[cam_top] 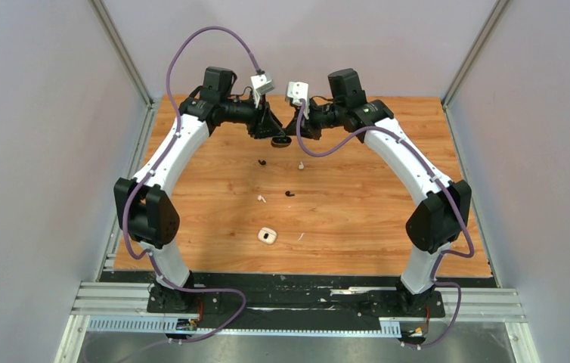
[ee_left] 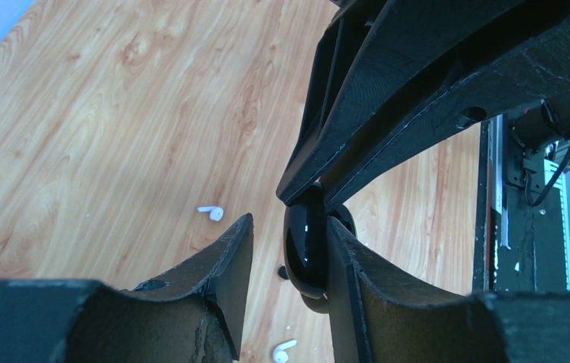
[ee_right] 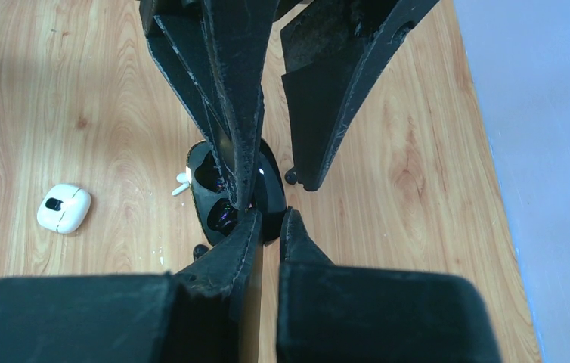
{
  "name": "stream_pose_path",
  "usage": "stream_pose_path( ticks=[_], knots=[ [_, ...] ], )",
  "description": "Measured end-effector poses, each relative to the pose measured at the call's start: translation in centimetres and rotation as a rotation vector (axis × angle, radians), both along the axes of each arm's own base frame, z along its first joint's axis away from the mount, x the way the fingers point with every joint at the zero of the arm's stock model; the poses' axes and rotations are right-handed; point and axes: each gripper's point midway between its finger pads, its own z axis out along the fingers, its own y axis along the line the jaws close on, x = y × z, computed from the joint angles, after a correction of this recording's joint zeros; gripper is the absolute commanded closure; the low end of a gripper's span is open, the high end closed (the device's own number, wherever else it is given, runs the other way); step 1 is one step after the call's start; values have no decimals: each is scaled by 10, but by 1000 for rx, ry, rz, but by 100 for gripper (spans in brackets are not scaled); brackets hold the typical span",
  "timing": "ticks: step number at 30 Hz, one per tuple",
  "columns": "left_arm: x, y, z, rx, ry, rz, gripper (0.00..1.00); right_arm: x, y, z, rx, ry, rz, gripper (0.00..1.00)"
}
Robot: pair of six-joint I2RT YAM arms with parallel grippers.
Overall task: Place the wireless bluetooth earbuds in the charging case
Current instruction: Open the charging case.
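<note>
Checking the lie of the work from above: your right gripper and left gripper meet tip to tip over the 12 o'clock end of the tabletop. The right one is pinched closed on the rim of the black charging case, which is lid-open and appears lifted off the wood. The left one stands partly apart around the same case. One finger touches the glossy shell and the other shows a gap, so log it as not clamped. All four buds lie loose on the tabletop, toward 6 o'clock from the case.

- Far black earbud: near, about 7 o'clock from the left gripper.
- Far white earbud: near, 6 o'clock from the right gripper.
- Near black earbud and near white earbud: further toward 6 o'clock.
- White charging case: beyond them, well apart from both grippers.

Stem directions are too small to read from above; the wrist views show the white buds lying flat on their sides. Judgement: with the right gripper carrying the case, the left is closing on it to take it over. Expect to close the left on the case where it is, then open the right to let go.
</note>
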Motion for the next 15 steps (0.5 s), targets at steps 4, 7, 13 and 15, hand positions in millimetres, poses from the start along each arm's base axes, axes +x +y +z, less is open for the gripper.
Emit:
stream_pose_path(
  ticks=[4,7,13,15],
  knots=[
    [0,-1,2,-3,-5,-3,52,1,0,-1,-1,1,0,100],
    [0,-1,4,-6,-9,-7,54,1,1,-2,-2,3,0,100],
    [0,0,6,4,-20,-17,56,1,1,-2,-2,2,-1,100],
    [0,0,7,9,-26,-22,59,1,1,-1,-1,1,-1,100]
  ],
)
